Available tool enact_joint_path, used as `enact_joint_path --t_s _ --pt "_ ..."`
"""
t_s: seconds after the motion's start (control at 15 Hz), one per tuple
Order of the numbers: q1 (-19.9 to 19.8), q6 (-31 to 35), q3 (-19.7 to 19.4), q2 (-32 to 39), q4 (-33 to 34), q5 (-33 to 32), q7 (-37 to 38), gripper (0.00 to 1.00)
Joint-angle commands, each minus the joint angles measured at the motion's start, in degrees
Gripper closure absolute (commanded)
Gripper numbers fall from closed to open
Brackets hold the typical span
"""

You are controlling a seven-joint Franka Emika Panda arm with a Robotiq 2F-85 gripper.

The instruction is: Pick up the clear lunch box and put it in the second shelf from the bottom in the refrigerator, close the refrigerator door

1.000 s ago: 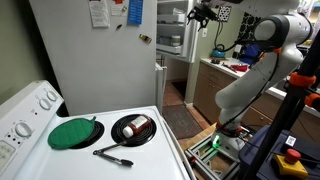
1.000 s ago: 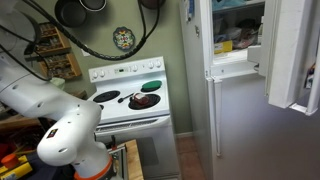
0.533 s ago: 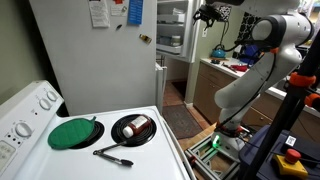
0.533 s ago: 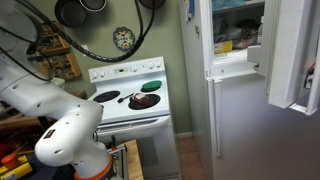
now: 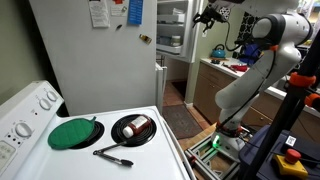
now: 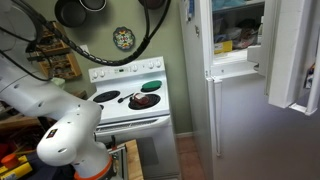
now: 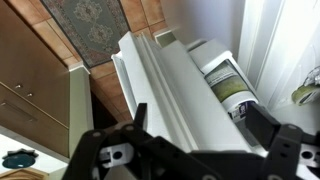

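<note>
In an exterior view a red-brown sauce bottle is lying on a black burner on the stove. The refrigerator stands behind the stove with papers on its face. Its door shows as a narrow white edge, standing open. My gripper is high up beside the refrigerator's white shelves, far from the sauce bottle. In the wrist view the gripper is open and empty above a white door shelf holding a labelled bottle.
A round green pot holder and a black utensil lie on the white stove. A counter with clutter stands behind the arm. A rug covers tiled floor below. The refrigerator interior stands open.
The gripper has drifted a little sideways near the top of the refrigerator. Nothing else has moved and the jaws stay open.
</note>
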Motion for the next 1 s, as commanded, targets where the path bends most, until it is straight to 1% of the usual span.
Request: enact_joint_path --t_s 0.0,0.07,0.27,0.4,0.53,0.73,0.93 --pt "1.7 -1.2 -3.3 2.9 3.5 0.0 -12.7 0.0" --pt "2.0 0.2 -4.0 3.4 3.7 0.3 -16.3 0.0" --pt "4.0 1.7 -7.0 4.7 4.6 5.2 -24.2 0.0" --pt "4.8 0.4 -9.0 5.8 5.9 8.5 -28.3 0.0" --pt "4.8 0.4 -10.5 7.1 7.0 9.9 -31.7 0.0" --pt "5.7 1.2 -12.3 7.8 7.7 13.1 -38.8 0.0" --pt "7.0 0.8 -13.8 8.5 8.3 17.9 -45.0 0.0"
